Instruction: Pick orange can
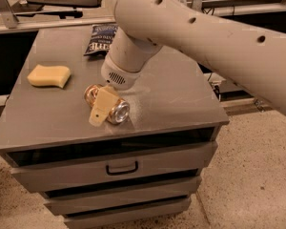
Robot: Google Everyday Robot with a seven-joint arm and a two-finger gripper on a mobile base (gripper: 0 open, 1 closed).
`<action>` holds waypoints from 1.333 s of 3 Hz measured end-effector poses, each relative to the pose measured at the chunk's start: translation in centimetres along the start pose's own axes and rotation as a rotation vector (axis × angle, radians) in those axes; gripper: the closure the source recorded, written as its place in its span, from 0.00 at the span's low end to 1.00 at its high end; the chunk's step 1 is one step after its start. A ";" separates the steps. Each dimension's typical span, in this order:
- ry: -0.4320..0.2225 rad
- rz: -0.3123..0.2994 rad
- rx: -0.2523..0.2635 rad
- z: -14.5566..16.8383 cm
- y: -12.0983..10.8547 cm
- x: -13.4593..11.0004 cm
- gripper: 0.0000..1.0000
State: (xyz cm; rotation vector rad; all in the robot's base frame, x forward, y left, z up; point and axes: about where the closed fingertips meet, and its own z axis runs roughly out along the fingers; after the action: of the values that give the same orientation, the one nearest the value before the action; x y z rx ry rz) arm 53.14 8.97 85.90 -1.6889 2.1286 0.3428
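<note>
The orange can (119,112) lies on its side near the front middle of the grey cabinet top (181,97), with its silver round end facing front right. My gripper (101,109) has come down from the big beige arm and lies right over the can's middle, covering part of it. The can rests on the surface.
A yellow sponge (49,75) lies at the left of the top. A dark blue chip bag (100,39) lies at the back, partly behind my arm (190,27). The cabinet has drawers with a handle (122,167) below the front edge. A speckled floor lies to the right.
</note>
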 end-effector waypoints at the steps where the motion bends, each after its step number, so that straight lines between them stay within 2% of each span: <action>1: -0.021 0.020 -0.011 0.8 0.2 -0.1 0.38; 2: -0.061 0.022 -0.029 -0.2 -0.4 -0.1 0.62; 3: -0.150 -0.020 -0.028 -4.2 -1.8 -1.0 0.86; 4: -0.300 -0.069 -0.007 -10.0 -4.0 -1.8 1.00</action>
State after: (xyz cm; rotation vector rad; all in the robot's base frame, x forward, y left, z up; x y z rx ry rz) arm 55.81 5.27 95.82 -1.5964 1.8489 0.5461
